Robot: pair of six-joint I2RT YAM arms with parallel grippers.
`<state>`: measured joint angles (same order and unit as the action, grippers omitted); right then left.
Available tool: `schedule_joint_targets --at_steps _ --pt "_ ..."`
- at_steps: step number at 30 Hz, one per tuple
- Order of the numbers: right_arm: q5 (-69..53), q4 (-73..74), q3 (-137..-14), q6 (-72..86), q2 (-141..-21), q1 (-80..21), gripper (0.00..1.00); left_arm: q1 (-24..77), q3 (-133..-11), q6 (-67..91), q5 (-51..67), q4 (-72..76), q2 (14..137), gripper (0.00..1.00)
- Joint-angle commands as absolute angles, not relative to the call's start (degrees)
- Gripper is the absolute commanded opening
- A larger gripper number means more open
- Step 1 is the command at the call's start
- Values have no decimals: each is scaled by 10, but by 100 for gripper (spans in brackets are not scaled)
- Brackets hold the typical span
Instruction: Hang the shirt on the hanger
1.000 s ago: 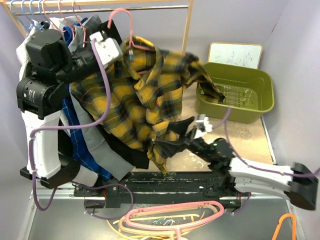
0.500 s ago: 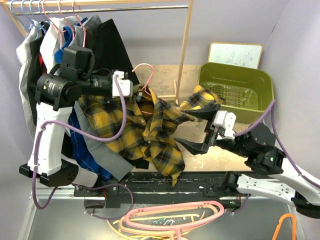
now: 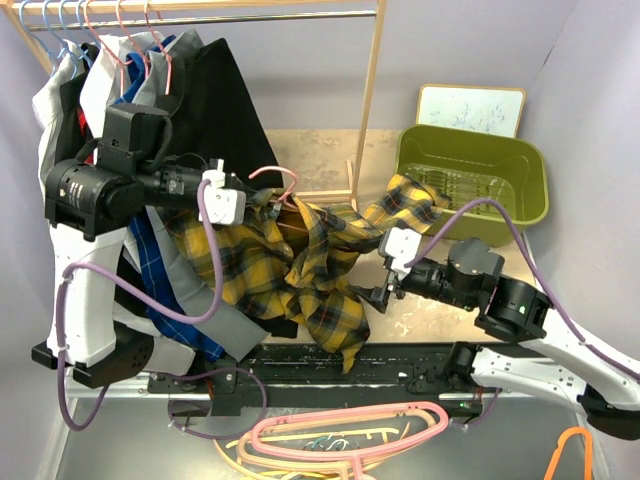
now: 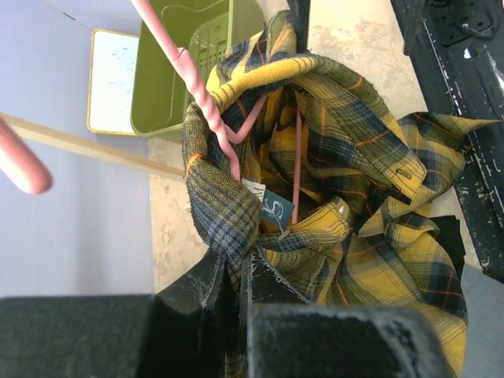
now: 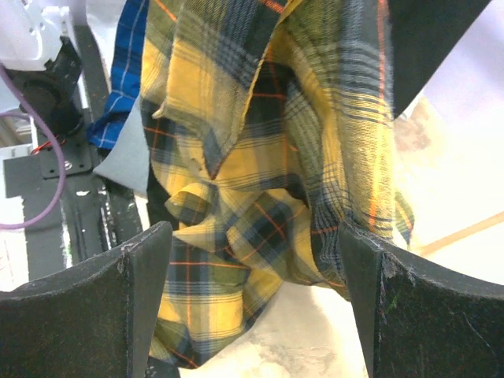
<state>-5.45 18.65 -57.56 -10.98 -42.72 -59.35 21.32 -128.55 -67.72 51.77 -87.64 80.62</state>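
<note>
The yellow and black plaid shirt hangs bunched in mid-air in front of the rack. The thin pink wire hanger has its hook sticking up from the collar and its wire runs down inside the neck opening. My left gripper is shut on the shirt's collar, right beside the hanger's neck. My right gripper is wide open at the shirt's lower right edge. In the right wrist view, folds of the shirt hang between and beyond my right gripper's fingers, with nothing gripped.
A wooden rack rail at the top left carries a black shirt, a blue checked shirt and others. A green bin and a whiteboard stand at the back right. A thick pink hanger and an orange hanger lie near the front edge.
My left gripper has come down and slightly left with the shirt and hanger, so the shirt hangs lower. My right gripper has moved slightly right, still open.
</note>
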Motion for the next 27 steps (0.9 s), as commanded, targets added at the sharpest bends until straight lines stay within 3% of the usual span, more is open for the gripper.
schedule_joint_targets --at_steps 1,17,27 --pt "-28 143 -588 -144 -403 -587 87 210 -1301 -709 553 -887 789 0" --pt "-52 120 -621 -192 -418 -583 84 210 -1304 -696 549 -887 778 0" --pt "-204 59 -617 -188 -493 -444 67 209 -1300 -691 549 -888 770 0"
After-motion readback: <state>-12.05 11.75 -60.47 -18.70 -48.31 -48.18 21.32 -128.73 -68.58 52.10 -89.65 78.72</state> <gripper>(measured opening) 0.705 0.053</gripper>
